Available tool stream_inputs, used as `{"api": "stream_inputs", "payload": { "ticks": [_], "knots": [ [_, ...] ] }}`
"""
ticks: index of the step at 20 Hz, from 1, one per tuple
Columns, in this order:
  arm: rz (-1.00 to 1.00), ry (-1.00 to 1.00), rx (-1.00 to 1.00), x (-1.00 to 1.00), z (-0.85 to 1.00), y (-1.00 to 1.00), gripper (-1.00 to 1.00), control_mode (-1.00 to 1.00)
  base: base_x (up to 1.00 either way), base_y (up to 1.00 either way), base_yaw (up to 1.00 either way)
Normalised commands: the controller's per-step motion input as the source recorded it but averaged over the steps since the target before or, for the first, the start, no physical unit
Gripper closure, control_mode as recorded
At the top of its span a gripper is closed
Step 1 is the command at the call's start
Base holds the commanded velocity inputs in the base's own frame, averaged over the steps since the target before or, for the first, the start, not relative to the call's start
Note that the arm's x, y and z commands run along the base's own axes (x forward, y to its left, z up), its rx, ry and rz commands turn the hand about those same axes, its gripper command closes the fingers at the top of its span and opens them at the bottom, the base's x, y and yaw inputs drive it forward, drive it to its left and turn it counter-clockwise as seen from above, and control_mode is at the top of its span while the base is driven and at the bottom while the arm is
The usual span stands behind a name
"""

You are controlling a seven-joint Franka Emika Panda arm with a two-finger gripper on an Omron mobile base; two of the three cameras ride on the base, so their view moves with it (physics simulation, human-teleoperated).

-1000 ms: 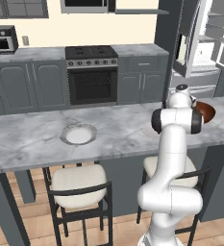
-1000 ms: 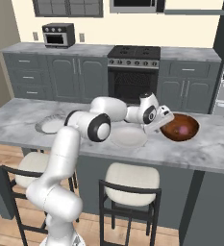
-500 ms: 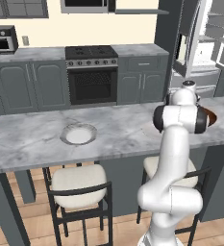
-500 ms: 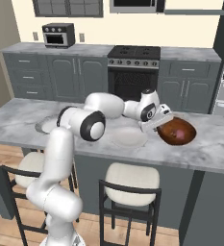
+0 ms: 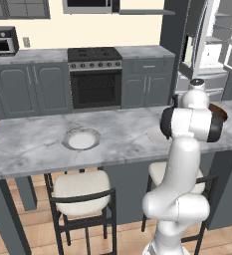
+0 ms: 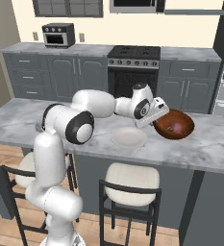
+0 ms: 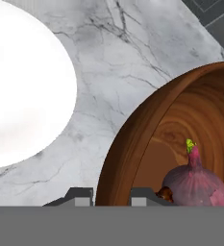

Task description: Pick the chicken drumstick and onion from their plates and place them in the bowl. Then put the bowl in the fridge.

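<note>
Bowl (image 7: 147, 144): glossy reddish-brown, darker inside, held just above the marble counter (image 6: 214, 144) toward its right-hand end as the right base view shows it (image 6: 175, 124). Its near rim runs between the two finger tips in the hand view.

Onion (image 7: 196, 185): reddish-purple, with a small green sprout at its top, lying inside the bowl low against the near wall. A small dark-brown scrap shows just beside it at the bowl's bottom; too little of it is visible to name.

Pincer (image 7: 111, 194): pressed together on the bowl's near rim, one finger tip outside the wall, the other inside. In the right base view the hand (image 6: 152, 113) sits at the bowl's left edge.

Pale plate (image 6: 128, 137): round, shallow, bare, on the counter just beside the bowl on its left; in the hand view it is the bright white disc (image 7: 22, 91).

Grey-rimmed plate (image 5: 81, 139): white centre, bare, well apart from the bowl, further along the counter.

Fridge (image 5: 212, 47): doors open, white shelves and door bins showing, behind the counter's far end.

Surroundings: black oven range (image 5: 95, 77) against the back wall; two cushioned stools (image 5: 81, 189) at the counter's near side.
</note>
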Motion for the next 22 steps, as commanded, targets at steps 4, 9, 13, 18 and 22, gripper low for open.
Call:
{"api": "stream_inputs", "payload": {
  "ticks": [4,9,13,18,22],
  "knots": [
    [0.01,-0.16,-0.2,-0.34,0.21,0.47,1.0,-1.0,0.0,0.0,0.0],
    [0.0,0.0,-0.12,-0.34,0.36,0.41,1.0,-1.0,0.0,0.0,0.0],
    [0.0,0.02,-0.1,-0.32,0.35,0.48,1.0,-1.0,0.0,0.0,0.0],
    [0.0,0.1,-0.01,-0.26,0.36,0.43,1.0,-1.0,0.0,0.0,0.0],
    [0.0,0.03,0.07,-0.19,0.35,0.38,1.0,-1.0,0.0,0.0,0.0]
  ]
}}
